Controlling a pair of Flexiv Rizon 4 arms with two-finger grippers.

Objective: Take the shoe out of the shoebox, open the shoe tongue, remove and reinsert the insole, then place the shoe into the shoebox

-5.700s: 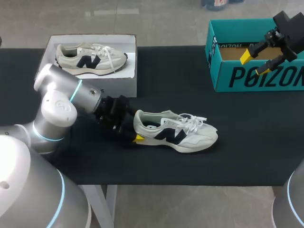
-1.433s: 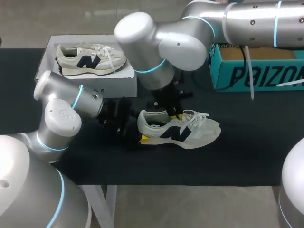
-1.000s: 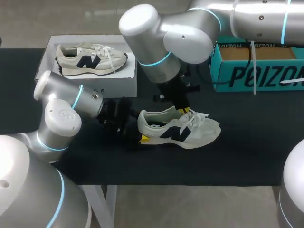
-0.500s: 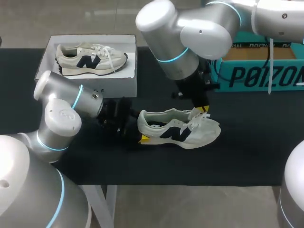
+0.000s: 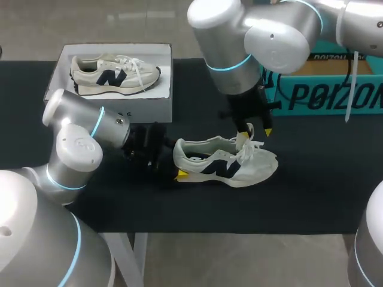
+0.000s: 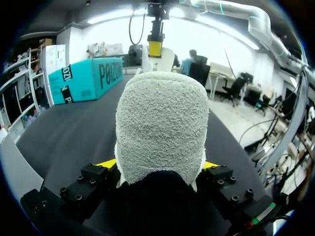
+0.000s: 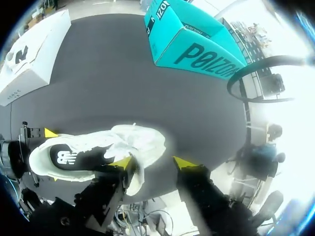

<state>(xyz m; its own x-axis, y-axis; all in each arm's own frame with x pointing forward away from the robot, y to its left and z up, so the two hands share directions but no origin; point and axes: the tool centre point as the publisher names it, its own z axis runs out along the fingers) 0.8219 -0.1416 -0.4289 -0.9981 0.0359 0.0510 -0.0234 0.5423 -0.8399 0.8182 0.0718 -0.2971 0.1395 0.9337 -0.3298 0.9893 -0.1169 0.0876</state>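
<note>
Head view: the left end effector [image 5: 174, 166] clamps the heel of the shoe [image 5: 224, 164], steadying it on the worktop [image 5: 311, 179] so the right end effector [image 5: 255, 131], fingers apart, can work the tongue.

Robotics lab, as suggested by the set-up — a left arm [image 5: 75, 143] and a right arm [image 5: 263, 36] are seen at a black table [image 5: 311, 191], on which a shoe [image 5: 224, 167] and a teal shoebox [image 5: 326, 95] are laid.

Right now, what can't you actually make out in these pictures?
Head view: most of the inside of the teal shoebox, covered by the right arm and cut by the edge.
Left wrist view: the shoe beyond its heel, which fills the view.
Head view: the far finger of the left end effector, behind that heel.
</note>
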